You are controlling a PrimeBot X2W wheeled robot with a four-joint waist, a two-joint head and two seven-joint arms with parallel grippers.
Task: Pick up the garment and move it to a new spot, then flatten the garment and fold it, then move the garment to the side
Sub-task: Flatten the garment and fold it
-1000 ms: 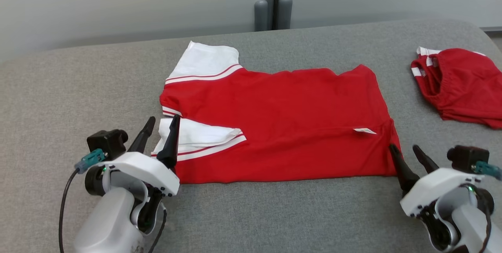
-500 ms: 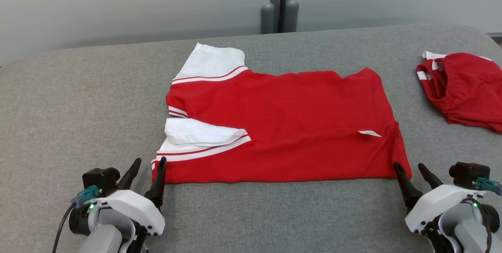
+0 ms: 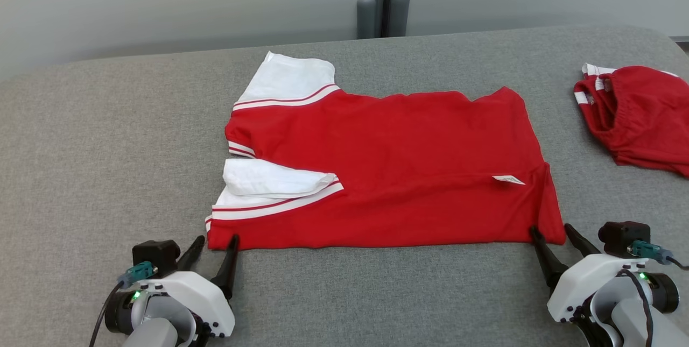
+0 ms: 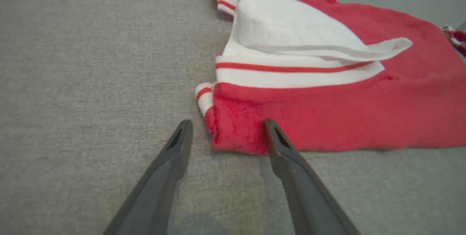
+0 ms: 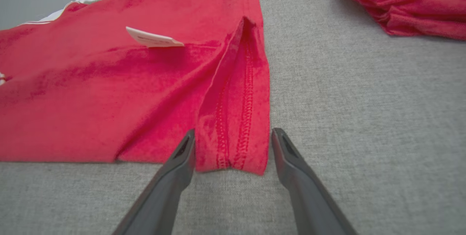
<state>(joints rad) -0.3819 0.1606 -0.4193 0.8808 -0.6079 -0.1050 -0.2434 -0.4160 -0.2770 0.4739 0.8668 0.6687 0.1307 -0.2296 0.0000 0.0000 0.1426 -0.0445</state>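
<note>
Jaws wide apart both sides, low over surface, straddling near corners of garment.

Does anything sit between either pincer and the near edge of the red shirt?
Nothing visible does. The open left pincer and open right pincer each straddle a near corner of the red shirt; the red shorts lie apart, farther right.

On the grey fabric surface — red-and-white shirt laid flat, red garment crumpled at right
</note>
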